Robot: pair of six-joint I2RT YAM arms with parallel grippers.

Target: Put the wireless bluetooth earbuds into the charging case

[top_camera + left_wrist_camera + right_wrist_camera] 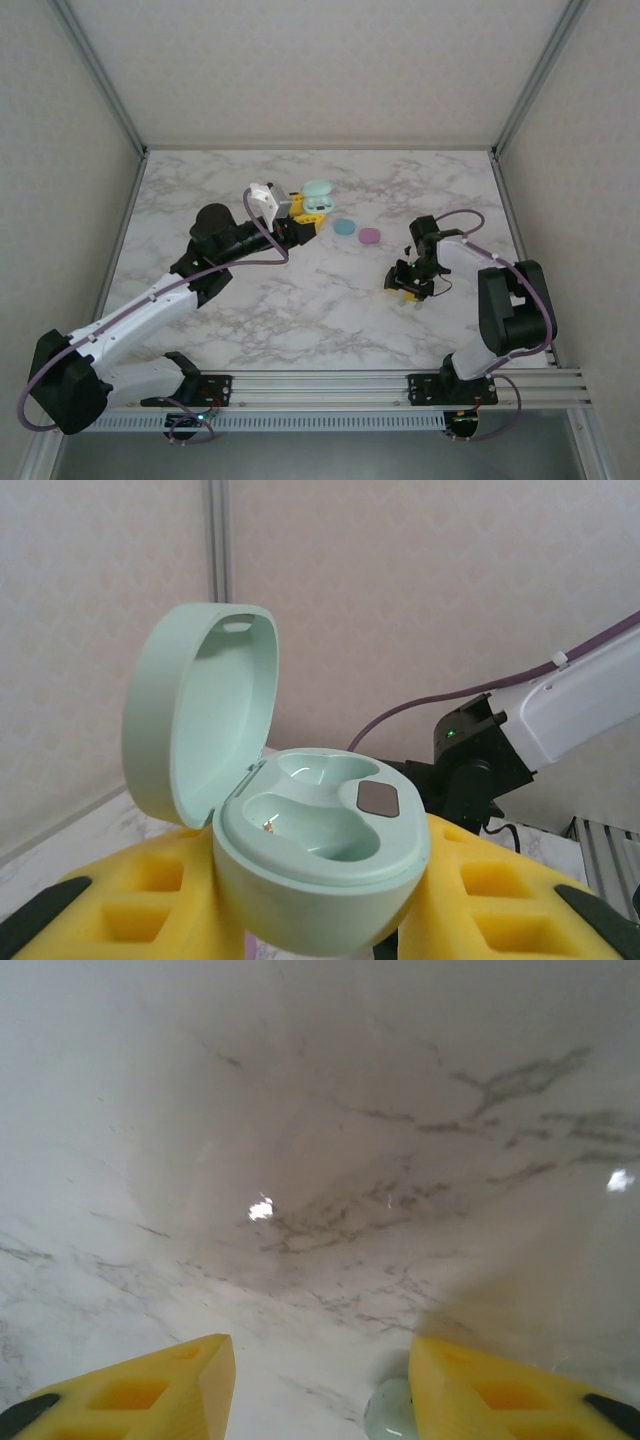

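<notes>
The marble table (300,320) carries both arms inside pale walls. The left arm (150,300) stretches from its base at the near left corner in a long, low line toward the middle of the far side, with a purple cable looping along it. The right arm (505,310) rises from the near right, folds at a black elbow and doubles back to the left, so its wrist points steeply down at the tabletop.

The left gripper (308,213) is clamped on the charging case (320,850), a pale green shell gripped low between the yellow fingers (480,900) and held up off the table. Its lid (200,710) stands open and tilted back. Both wells inside are bare, and a small dark square patch (378,798) sits between them; no writing on it can be made out.

The right gripper (408,287) hangs just above the marble with its yellow fingers (150,1390) spread apart, holding nothing.

A teal oval piece (345,227) and a pink-purple oval piece (369,236) lie side by side on the table between the two grippers.

One pale green earbud (390,1412) rests on the marble in the gap of the right gripper, just beside one finger.
</notes>
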